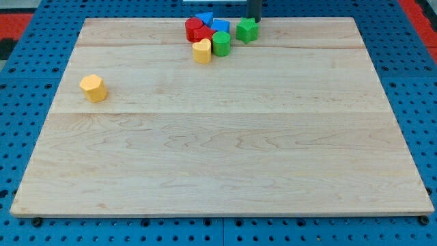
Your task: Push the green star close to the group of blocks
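Observation:
The green star sits near the view's top, just right of a tight group of blocks and a small gap away from it. The group holds two red blocks, two blue blocks, a green round block and a yellow heart-shaped block. My tip is the dark rod at the view's top edge, right behind the green star's top right side, touching or nearly touching it.
A yellow hexagonal block lies alone at the view's left. The wooden board rests on a blue pegboard surface that surrounds it on all sides.

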`<act>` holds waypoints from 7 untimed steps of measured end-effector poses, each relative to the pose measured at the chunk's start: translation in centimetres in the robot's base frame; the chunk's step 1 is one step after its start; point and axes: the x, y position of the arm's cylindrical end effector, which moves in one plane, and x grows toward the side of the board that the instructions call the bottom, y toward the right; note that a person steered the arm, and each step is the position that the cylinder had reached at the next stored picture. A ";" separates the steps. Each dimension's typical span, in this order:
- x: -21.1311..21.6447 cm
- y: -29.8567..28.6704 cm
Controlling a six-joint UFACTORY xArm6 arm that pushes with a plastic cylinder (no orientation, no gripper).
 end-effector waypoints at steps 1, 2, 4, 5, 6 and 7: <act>0.0 0.8; 0.1 0.9; 3.1 2.9; 3.2 -1.0; 3.2 -2.2; 3.2 -1.2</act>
